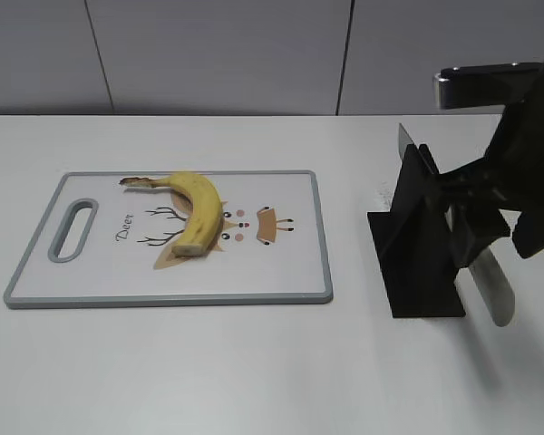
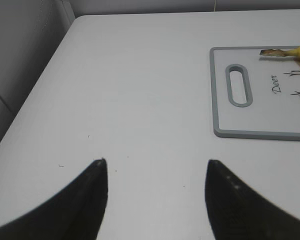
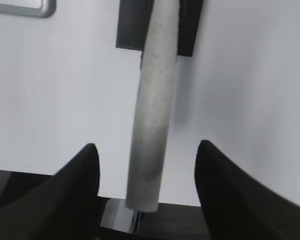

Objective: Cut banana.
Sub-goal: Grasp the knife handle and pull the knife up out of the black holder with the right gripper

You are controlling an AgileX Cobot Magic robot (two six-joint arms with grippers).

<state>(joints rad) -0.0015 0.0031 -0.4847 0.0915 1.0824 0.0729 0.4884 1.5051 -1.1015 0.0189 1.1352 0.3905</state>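
Two end effectors, one per arm, over a white tabletop. Left end effector, seen only in the left wrist view: two dark fingers spread wide, nothing between them, hanging above bare tabletop near its left edge, well apart from the board. Next comes the cutting board, white with grey rim, slot handle on its left end, "Deer" lettering and a cartoon deer print; it lies flat on the tabletop. Banana lies on the board's upper middle, unpeeled, curved, stem end pointing left, blunt end toward the near side, partly covering the deer print; looks whole, no cuts visible. Left wrist view catches just the banana's stem and the board's handle end at right. Right of the board, apart from it, stands a black knife stand with a flat base. Knife sits in the stand, grey handle sticking out toward the near right, a sliver of blade showing behind the stand's top. Right end effector: fingers spread wide on either side of the knife handle, gaps visible on both sides, not clamped on it; contact underneath can't be told. Right arm blocks the frame's far right in the exterior view.
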